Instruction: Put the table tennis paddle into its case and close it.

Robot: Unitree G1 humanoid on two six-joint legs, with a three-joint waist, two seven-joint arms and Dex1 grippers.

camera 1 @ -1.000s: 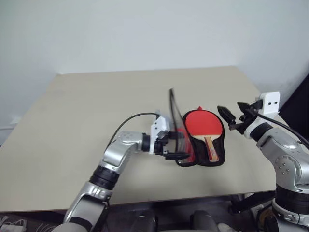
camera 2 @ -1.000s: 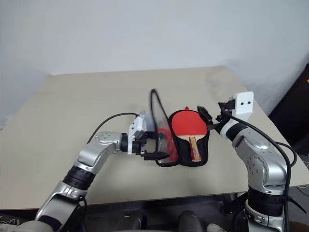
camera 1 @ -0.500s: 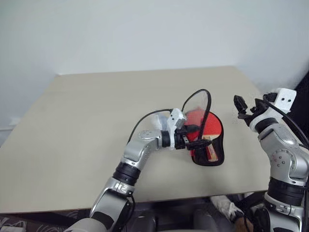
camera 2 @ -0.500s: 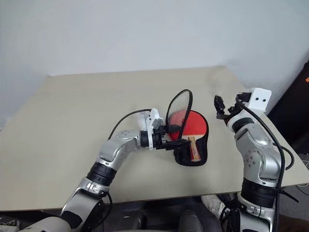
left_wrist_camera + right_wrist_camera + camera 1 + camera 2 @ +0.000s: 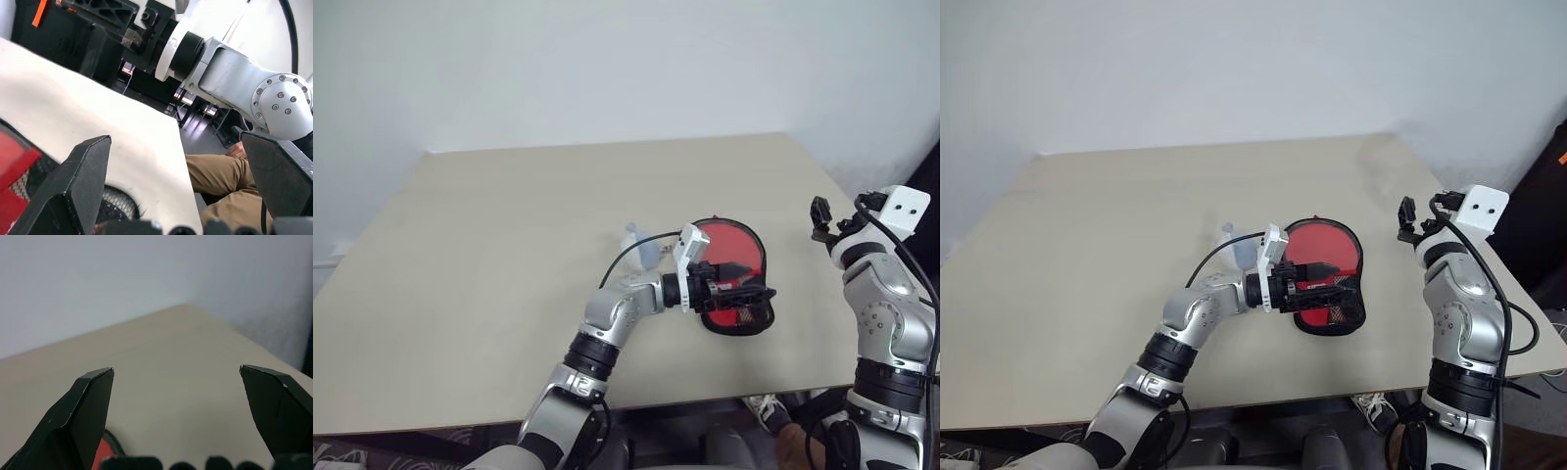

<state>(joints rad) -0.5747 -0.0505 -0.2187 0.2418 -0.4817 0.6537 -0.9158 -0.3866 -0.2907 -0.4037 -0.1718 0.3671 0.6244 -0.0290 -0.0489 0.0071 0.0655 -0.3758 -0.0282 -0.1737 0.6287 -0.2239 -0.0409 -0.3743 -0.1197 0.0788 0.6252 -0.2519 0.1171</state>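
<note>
Beige table (image 5: 489,255) | case (image 5: 736,257) folded over | both claws (image 5: 749,290) (image 5: 819,217) wide, empty

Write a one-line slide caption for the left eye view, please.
Left gripper, fingers open, reaches over the folded-shut red case on the beige table; open right gripper waits aside.

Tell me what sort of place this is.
Probably a robot lab or test room: one plain beige table against a bare white wall, a red case on it, and dark equipment racks behind a seated person's legs.
</note>
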